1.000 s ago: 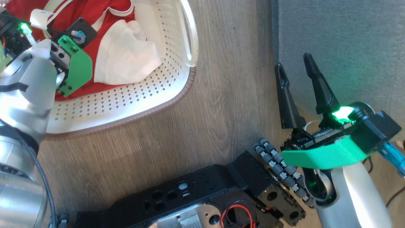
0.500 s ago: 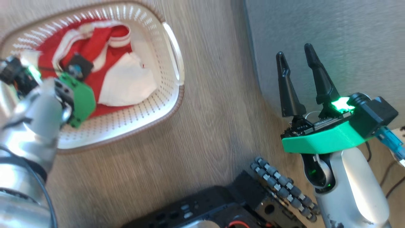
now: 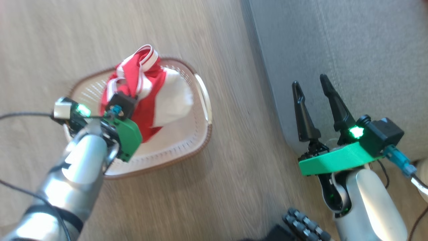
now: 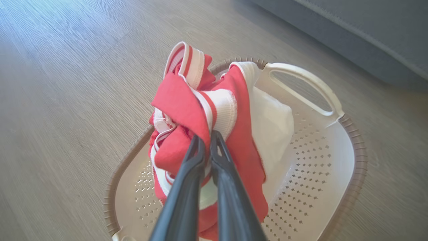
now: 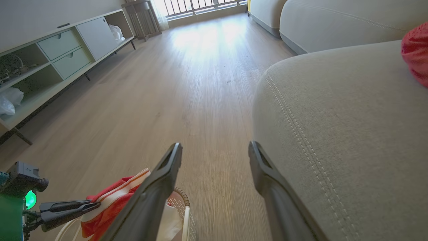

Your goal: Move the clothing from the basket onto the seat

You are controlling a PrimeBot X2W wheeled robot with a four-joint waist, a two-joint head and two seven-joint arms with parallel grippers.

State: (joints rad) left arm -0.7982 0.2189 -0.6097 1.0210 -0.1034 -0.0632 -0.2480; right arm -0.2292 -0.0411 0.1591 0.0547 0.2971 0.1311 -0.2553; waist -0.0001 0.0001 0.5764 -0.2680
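The left claw (image 4: 208,139) is pinching the clothing (image 4: 187,103), a red bundle with white striped trim and a white part. The bundle hangs bunched over the basket (image 4: 334,160), its lower end down inside. The basket stands on the wooden floor (image 3: 234,187) near the grey seat (image 3: 351,50). The right claw (image 3: 310,81) hovers spread and empty at the seat's edge. Another red piece (image 5: 416,57) lies on the seat.

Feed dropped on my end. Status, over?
Left pincer shut on clothing, bunched over basket. Right pincer open, empty, beside seat. Right arm may sit in the carry path.
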